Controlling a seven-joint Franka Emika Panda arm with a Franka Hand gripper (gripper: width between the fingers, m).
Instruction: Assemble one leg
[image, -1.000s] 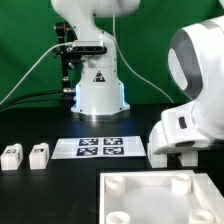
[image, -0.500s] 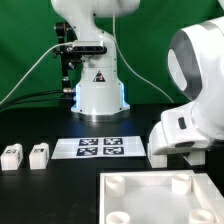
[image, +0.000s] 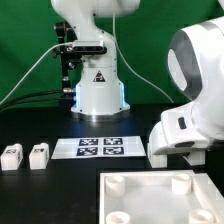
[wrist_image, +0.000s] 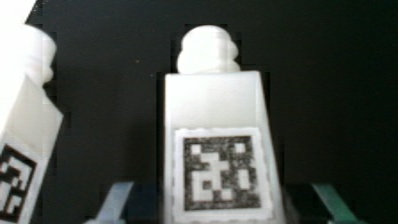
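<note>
In the wrist view a white leg (wrist_image: 221, 110) with a black-and-white marker tag and a rounded peg tip lies on the black table, between my fingers. My gripper (wrist_image: 221, 206) is closed on the leg. Its grey-blue fingertips (wrist_image: 121, 202) stand on either side of the leg, gripping it. A second leg (wrist_image: 25, 110) lies close beside the first. In the exterior view two more legs (image: 12, 155) (image: 38, 154) lie at the exterior view's left. There my gripper is hidden under the arm's white wrist (image: 180, 135).
The marker board (image: 100, 147) lies in the middle of the table in front of the robot base (image: 98, 90). The large white square panel (image: 160, 196) with round corner sockets lies at the front, just below the arm.
</note>
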